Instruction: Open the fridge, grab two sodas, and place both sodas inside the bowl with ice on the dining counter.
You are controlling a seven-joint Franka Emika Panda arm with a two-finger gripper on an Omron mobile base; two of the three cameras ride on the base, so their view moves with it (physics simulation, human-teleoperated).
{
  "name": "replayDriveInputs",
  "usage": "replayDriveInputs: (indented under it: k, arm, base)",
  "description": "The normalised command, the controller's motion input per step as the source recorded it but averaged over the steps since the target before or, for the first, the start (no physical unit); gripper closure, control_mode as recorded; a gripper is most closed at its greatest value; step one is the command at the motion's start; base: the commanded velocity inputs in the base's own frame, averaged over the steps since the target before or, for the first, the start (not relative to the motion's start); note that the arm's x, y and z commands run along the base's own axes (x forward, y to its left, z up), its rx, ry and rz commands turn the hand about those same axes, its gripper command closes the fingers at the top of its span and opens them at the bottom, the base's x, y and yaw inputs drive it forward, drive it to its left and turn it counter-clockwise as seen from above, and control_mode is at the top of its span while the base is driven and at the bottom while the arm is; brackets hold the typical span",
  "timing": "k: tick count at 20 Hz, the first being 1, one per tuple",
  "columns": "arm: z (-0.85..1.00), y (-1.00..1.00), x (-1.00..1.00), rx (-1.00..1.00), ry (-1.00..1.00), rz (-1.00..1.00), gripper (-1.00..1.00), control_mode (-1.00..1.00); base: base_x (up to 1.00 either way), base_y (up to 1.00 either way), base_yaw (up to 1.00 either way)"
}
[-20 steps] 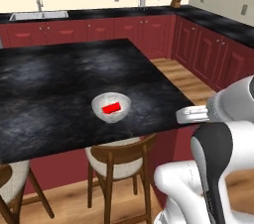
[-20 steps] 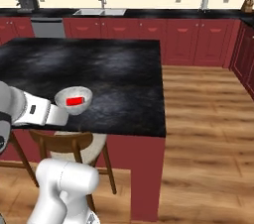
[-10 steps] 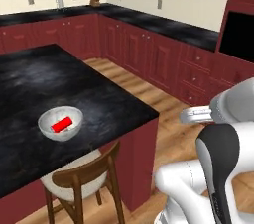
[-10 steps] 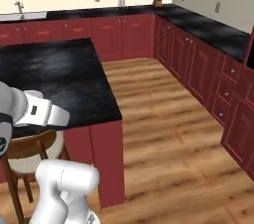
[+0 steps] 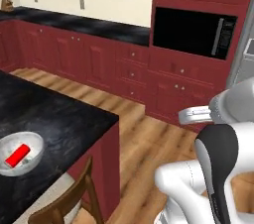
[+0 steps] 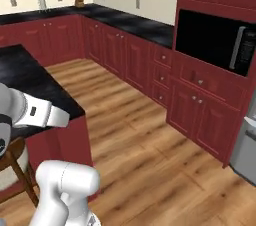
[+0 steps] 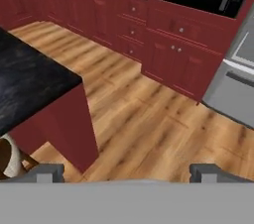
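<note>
- The dining counter (image 5: pixel 59 119) serves as the landmark: its glossy black marbled top sits on a dark red base, and its corner juts toward the open wooden floor (image 6: pixel 145 155)
- The bowl with ice (image 5: pixel 20 154) rests on the counter top near the edge closest to the robot, well back from that corner
- One red soda (image 5: pixel 18 154) lies on its side inside the bowl, tilted
- A wooden chair (image 5: pixel 74 203) stands at the counter's near edge just below the bowl, its curved back facing away from the counter
- The gripper (image 7: pixel 126 171) hangs over the floor just off the counter's corner, jaws spread wide with nothing between them
- Across the floor from the counter runs a wall of dark red cabinets (image 6: pixel 125 55) with a black worktop
- A black built-in microwave (image 5: pixel 193 32) sits in a tall red cabinet column, farther from the counter than the low cabinets
- The fridge (image 7: pixel 235 84) shows as a light-grey edge beyond the microwave column, farthest from the counter; whether its door is shut I cannot tell
- Between the counter and the fridge lies bare wooden floor
- A knife block (image 6: pixel 79 0) stands on the far worktop, well away from the counter
</note>
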Motion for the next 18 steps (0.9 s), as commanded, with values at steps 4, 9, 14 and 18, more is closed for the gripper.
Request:
replayDriveInputs:
  k: [4,9,14,18]
  arm:
    - [0.00,0.00,0.00,0.00,0.00,0.00,-1.00,1.00]
    - [0.00,0.00,0.00,0.00,0.00,0.00,-1.00,1.00]
    - [0.00,0.00,0.00,0.00,0.00,0.00,-1.00,1.00]
    - [0.00,0.00,0.00,0.00,0.00,0.00,-1.00,1.00]
  base:
    - [0.00,-0.14,-0.63]
    - [0.00,-0.23,-0.62]
    - [0.11,-0.22,-0.57]
    - [0.54,0.07,-0.39]
